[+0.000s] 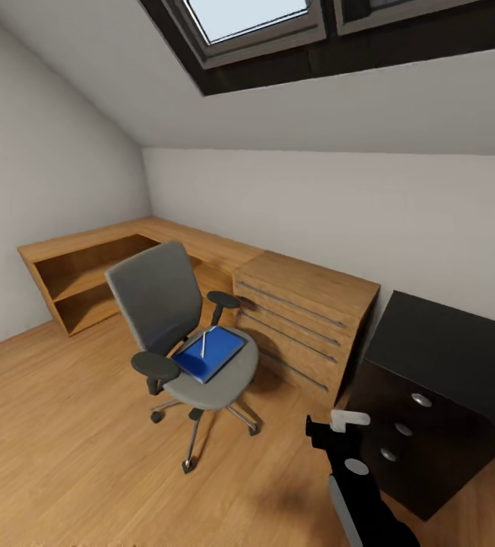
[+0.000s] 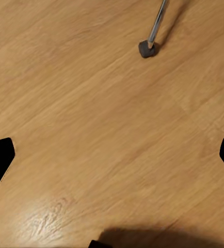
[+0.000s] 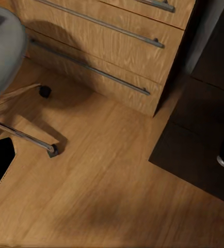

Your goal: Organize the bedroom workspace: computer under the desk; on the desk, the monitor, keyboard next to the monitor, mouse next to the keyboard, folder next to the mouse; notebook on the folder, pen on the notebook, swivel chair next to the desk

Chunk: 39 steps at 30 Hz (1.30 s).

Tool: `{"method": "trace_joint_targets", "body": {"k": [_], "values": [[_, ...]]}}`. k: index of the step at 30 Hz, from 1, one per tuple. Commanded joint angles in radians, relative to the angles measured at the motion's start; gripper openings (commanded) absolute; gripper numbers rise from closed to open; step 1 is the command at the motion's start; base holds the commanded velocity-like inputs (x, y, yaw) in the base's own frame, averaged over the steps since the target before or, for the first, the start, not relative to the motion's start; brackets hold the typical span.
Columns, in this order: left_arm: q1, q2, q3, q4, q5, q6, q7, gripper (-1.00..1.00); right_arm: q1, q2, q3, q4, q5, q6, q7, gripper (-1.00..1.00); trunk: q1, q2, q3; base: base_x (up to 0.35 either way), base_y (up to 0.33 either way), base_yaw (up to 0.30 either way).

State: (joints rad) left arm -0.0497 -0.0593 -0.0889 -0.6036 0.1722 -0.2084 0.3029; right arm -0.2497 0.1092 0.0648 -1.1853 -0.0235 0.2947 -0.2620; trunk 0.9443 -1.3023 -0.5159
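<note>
Desk [image 1: 445,346] cut off; folder [image 1: 211,354] on swivel chair [image 1: 172,319].

An attic room in a home, set up as a study corner. A sloping white ceiling [image 1: 399,114] with a skylight [image 1: 247,19] fills the top of the frame. Wooden floor [image 1: 65,441] runs below. At centre stands a grey swivel chair [image 1: 182,334]; behind it a low wooden corner shelf [image 1: 87,277] and wooden chest of drawers [image 1: 304,323]; a black desk [image 1: 445,349] sits at right.
</note>
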Motion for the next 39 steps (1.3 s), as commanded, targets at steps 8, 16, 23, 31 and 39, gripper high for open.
{"method": "trace_joint_targets", "body": {"k": [8,16,23,31,39], "values": [[-0.001,0.001,-0.008,0.001,0.009,-0.005,0.007,1.00,0.000,0.003,0.006,0.010,0.044,-0.002,-0.006,1.00,0.000,0.000,-0.010,0.008,0.036,0.196],[-0.001,0.001,-0.012,0.001,0.005,-0.005,0.006,1.00,0.000,0.003,0.024,0.031,0.055,-0.061,-0.007,1.00,0.000,0.000,-0.019,0.013,0.002,0.207],[-0.001,0.001,-0.014,0.001,0.004,-0.005,0.005,1.00,0.000,0.003,0.040,0.038,0.055,-0.078,-0.042,1.00,0.000,0.000,-0.027,0.251,0.000,0.208],[-0.001,0.002,-0.011,0.001,0.005,-0.005,0.005,1.00,0.000,0.001,0.067,0.051,0.054,-0.116,-0.088,1.00,0.000,0.000,-0.033,0.328,0.058,0.142],[-0.001,0.004,-0.011,0.001,0.006,-0.003,0.005,1.00,0.000,0.001,0.067,0.052,0.054,-0.118,-0.089,1.00,0.000,0.000,-0.034,0.329,0.026,0.120]]}}
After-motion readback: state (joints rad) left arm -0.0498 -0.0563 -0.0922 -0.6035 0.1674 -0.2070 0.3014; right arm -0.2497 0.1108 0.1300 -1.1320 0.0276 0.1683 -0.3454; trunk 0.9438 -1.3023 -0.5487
